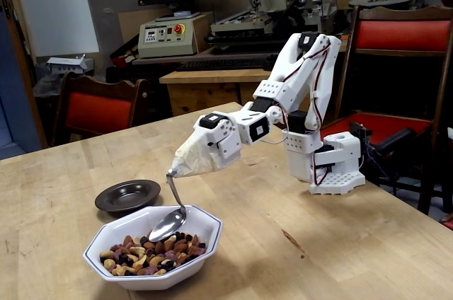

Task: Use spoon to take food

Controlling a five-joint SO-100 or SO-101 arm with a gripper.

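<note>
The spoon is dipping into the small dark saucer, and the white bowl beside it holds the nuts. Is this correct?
Not quite. The fixed view shows the spoon dipping into the white bowl, at the food. The small dark saucer sits empty behind it.
</note>
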